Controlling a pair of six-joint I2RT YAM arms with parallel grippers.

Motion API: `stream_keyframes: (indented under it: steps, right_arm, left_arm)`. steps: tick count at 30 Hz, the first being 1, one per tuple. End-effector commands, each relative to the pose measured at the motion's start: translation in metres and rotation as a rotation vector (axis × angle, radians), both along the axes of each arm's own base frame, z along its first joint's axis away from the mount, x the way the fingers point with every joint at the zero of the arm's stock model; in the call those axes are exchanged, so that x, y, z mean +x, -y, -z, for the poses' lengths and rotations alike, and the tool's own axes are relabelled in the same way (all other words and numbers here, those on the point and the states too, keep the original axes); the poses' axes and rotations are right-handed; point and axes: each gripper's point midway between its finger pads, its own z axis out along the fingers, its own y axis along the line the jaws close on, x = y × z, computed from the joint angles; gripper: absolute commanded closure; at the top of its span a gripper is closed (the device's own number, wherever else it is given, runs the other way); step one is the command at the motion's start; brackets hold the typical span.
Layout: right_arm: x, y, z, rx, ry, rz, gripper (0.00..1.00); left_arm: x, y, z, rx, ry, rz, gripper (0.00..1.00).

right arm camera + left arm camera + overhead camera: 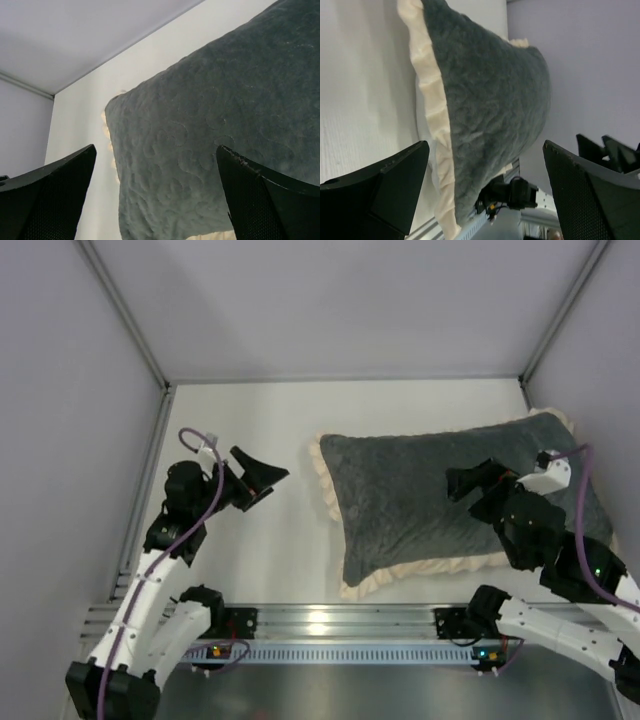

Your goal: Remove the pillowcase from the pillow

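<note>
The pillowcase (420,495), dark grey plush with a cream frill, lies stuffed on the table right of centre. It also shows in the left wrist view (490,100) and in the right wrist view (220,145). The white pillow is inside it; only a sliver (426,135) shows under the frill at the left end. My left gripper (258,478) is open and empty, held left of the pillowcase's left end. My right gripper (470,488) is open and empty, above the grey face near its right half.
White enclosure walls stand at the left, back and right. An aluminium rail (340,625) with the arm bases runs along the near edge. White table surface (240,560) lies between the left arm and the pillowcase.
</note>
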Motion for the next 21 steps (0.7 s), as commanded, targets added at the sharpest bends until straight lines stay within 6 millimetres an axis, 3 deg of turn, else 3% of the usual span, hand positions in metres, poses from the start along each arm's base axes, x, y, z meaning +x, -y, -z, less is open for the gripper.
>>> stream_keyframes:
  steps: [1, 2, 3, 4, 5, 6, 9, 13, 16, 17, 20, 21]
  right_arm:
    - [-0.003, 0.022, 0.008, -0.133, -0.145, 0.118, 0.01]
    - [-0.003, 0.02, 0.005, -0.13, -0.15, 0.116, 0.01]
    - [-0.003, 0.017, 0.003, -0.122, -0.158, 0.108, 0.01]
    - [-0.004, 0.017, -0.002, -0.102, -0.154, 0.098, 0.01]
    - [-0.005, 0.016, -0.005, -0.085, -0.147, 0.089, 0.01]
    - [-0.007, 0.013, -0.007, -0.082, -0.143, 0.06, 0.01]
    - [-0.015, 0.018, -0.014, -0.06, -0.114, 0.023, 0.0]
    - [-0.025, 0.026, -0.016, -0.015, -0.085, -0.002, 0.01]
    - [-0.026, 0.026, -0.017, -0.011, -0.076, -0.015, 0.0]
    - [-0.027, 0.025, -0.017, -0.015, -0.076, -0.022, 0.0]
    - [-0.026, 0.019, -0.019, -0.027, -0.079, -0.047, 0.01]
    - [-0.025, 0.017, -0.019, -0.031, -0.081, -0.054, 0.0]
  left_arm:
    - [0.002, 0.029, 0.009, 0.186, -0.04, 0.103, 0.01]
    - [0.005, 0.039, 0.003, 0.226, -0.03, 0.108, 0.01]
    - [0.004, 0.05, 0.012, 0.27, -0.049, 0.127, 0.01]
    - [0.002, 0.068, 0.033, 0.32, -0.103, 0.17, 0.01]
    - [0.003, 0.073, 0.043, 0.331, -0.137, 0.182, 0.01]
    - [0.003, 0.076, 0.066, 0.344, -0.213, 0.191, 0.01]
    - [0.006, 0.074, 0.095, 0.385, -0.269, 0.185, 0.01]
    - [0.011, 0.08, 0.118, 0.384, -0.305, 0.189, 0.01]
    - [0.015, 0.097, 0.135, 0.33, -0.322, 0.233, 0.01]
    - [0.021, 0.109, 0.127, 0.269, -0.277, 0.259, 0.01]
    - [0.029, 0.127, 0.133, 0.197, -0.245, 0.306, 0.03]
    - [0.036, 0.137, 0.124, 0.145, -0.19, 0.323, 0.03]
